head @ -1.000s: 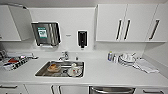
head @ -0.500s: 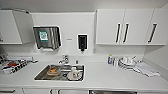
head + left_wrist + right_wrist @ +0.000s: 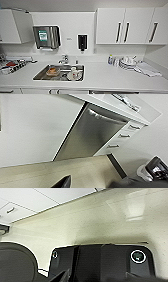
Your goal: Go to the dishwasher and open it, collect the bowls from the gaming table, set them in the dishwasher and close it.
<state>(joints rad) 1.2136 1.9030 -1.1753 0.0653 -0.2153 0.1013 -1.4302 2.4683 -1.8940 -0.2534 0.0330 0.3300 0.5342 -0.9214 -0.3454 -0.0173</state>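
Straight ahead, the white counter [image 3: 105, 77] holds a sink [image 3: 60, 73] with dishes in it, and stacked plates [image 3: 127, 63] sit to its right. Below the counter, the dishwasher [image 3: 92, 135] is closed, its steel front and bar handle facing the left wrist camera. Neither gripper's opening can be judged.

Head camera facing sink [image 3: 60, 72]; wrist cameras low, near floor [image 3: 100, 223].
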